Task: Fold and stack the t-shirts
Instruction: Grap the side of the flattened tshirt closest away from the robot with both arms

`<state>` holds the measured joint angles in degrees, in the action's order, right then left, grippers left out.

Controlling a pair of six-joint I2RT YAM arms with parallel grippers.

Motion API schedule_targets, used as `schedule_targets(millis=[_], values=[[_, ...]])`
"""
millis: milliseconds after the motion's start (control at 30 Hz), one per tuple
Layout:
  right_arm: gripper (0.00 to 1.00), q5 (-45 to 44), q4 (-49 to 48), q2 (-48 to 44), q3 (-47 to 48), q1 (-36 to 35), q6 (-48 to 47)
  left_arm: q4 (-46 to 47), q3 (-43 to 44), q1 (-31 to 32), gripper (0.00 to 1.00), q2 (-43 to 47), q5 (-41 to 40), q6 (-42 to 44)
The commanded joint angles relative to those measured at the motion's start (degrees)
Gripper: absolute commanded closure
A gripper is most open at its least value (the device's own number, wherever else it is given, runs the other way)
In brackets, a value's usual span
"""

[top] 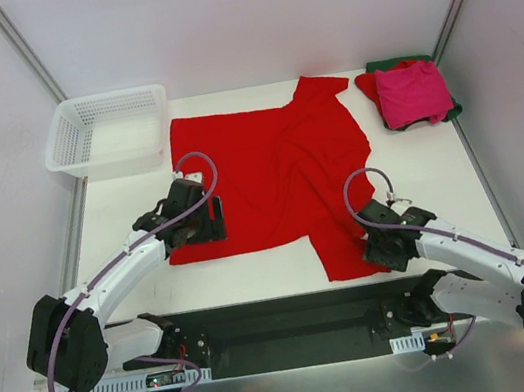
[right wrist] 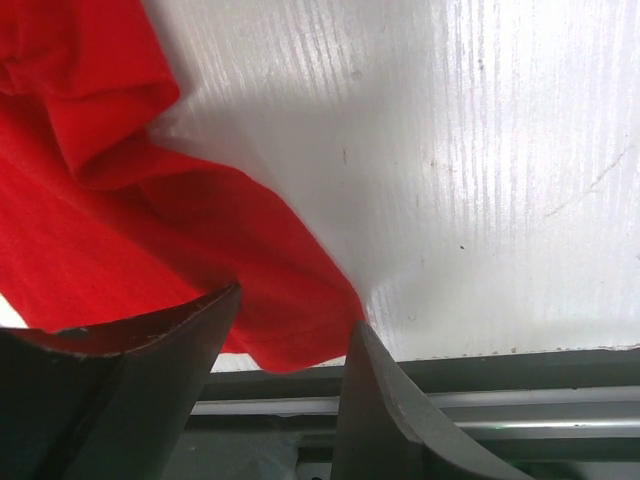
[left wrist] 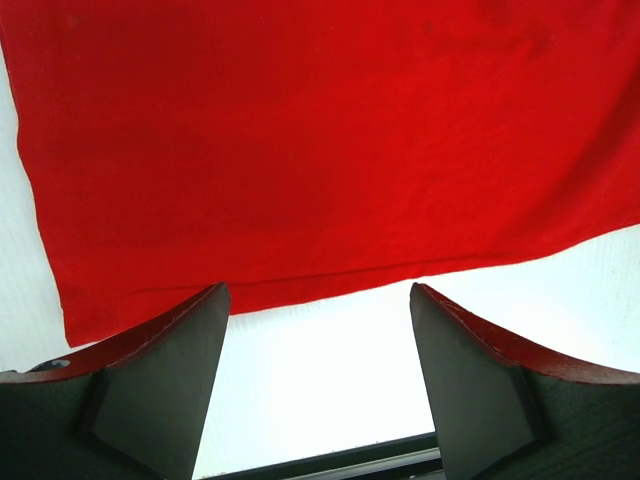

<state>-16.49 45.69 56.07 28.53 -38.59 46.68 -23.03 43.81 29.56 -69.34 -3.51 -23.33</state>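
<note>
Top external: soft red t-shirt (top: pixel 268 174) lies creased

**Colour notes: shirts and rig**

The bright red t-shirt (top: pixel 268 174) was plain, with no print. It filled the view ahead of the left gripper (left wrist: pixel 318 295). A corner of the same red lay between the fingers of the right gripper (right wrist: pixel 295 310). Both grippers' fingers were black, with red reflected on their edges. Well beyond the right gripper, a plain magenta-pink t-shirt (top: pixel 414 93) lay over a dark green t-shirt (top: pixel 391 63). The table (top: pixel 425 198) was white and the basket (top: pixel 109 132) was white mesh.
</note>
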Motion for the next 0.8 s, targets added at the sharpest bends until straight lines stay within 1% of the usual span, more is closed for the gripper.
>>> schedule_targets(millis=[0, 67, 200, 300, 600, 667, 767], values=[[0.47, -2.1, 0.4, 1.1, 0.9, -0.6, 1.8, 0.2, 1.9, 0.0, 0.27, 0.0, 0.4, 0.7], [0.47, -2.0, 0.2, 1.8, 1.0, -0.7, 1.4, 0.2, 1.6, 0.0, 0.27, 0.3, 0.1, 0.8], [0.52, -1.3, -0.2, 2.7, 1.6, -0.9, 0.6, 0.2, 1.3, 0.0, 0.27, 1.1, -0.2, 0.8], [0.54, -0.3, -0.3, 2.7, 1.6, -0.8, 0.3, 0.2, 1.0, 0.0, 0.27, 1.5, -0.4, 0.8], [0.55, 3.1, -0.5, 2.4, 1.5, -1.0, -0.3, 0.2, 0.4, 0.0, 0.27, 2.6, -0.9, 0.7], [0.58, 3.1, -0.2, 2.1, 1.7, -0.9, -0.6, 0.2, 0.4, -0.1, 0.27, 3.1, -1.0, 0.7], [0.65, 3.4, -0.1, 2.0, 2.1, -1.0, -1.0, 0.2, 0.0, 0.0, 0.27, 3.6, -1.1, 0.4]])
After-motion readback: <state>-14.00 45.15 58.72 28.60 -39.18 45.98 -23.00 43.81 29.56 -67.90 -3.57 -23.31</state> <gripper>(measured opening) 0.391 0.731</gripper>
